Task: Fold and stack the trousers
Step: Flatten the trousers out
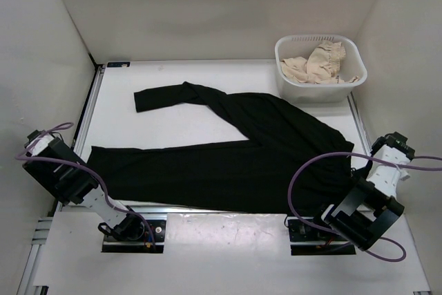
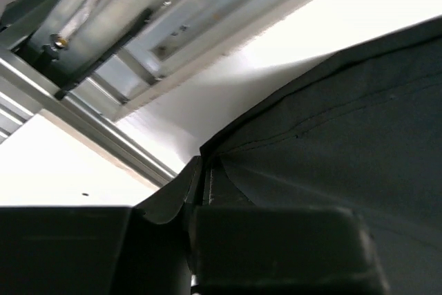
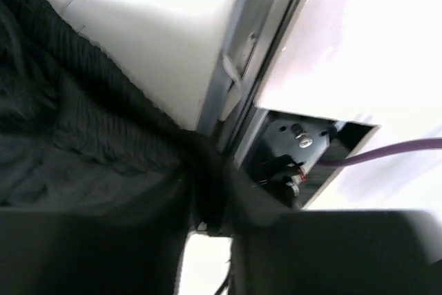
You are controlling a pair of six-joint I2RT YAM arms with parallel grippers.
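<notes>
Two long legs of the trousers (image 1: pixel 228 164) lie spread flat on the white table (image 1: pixel 179 126), on the arms' side of the white basket (image 1: pixel 314 93) and reaching far out to its left. The waist end lies nearest the basket, just off its near wall. One leg angles away to the left and ends well left of the basket, nearly level with its front. The other leg runs straight left along the near table edge, and its cuff is the part farthest from the basket.

From the left wrist view, I see the left gripper (image 2: pixel 197 198) clamped on the trousers. A fold of black cloth rises into the narrow slot between its fingers (image 2: pixel 276 246), at the cuff end far from the basket. The rest of the fabric spreads away flat beyond it.

On the right wrist view, the right gripper (image 3: pixel 210 205) is partly open around a bunched ridge of the same black cloth. This is at the waist end, the end nearer the basket, and the fabric is drawn taut into the gap.

An aluminium rail (image 3: pixel 238 74) runs just past that gripper. A purple cable (image 1: pixel 297 184) loops over the cloth on the near side of the basket. Inside the basket sits a crumpled beige cloth (image 1: pixel 321 60).
</notes>
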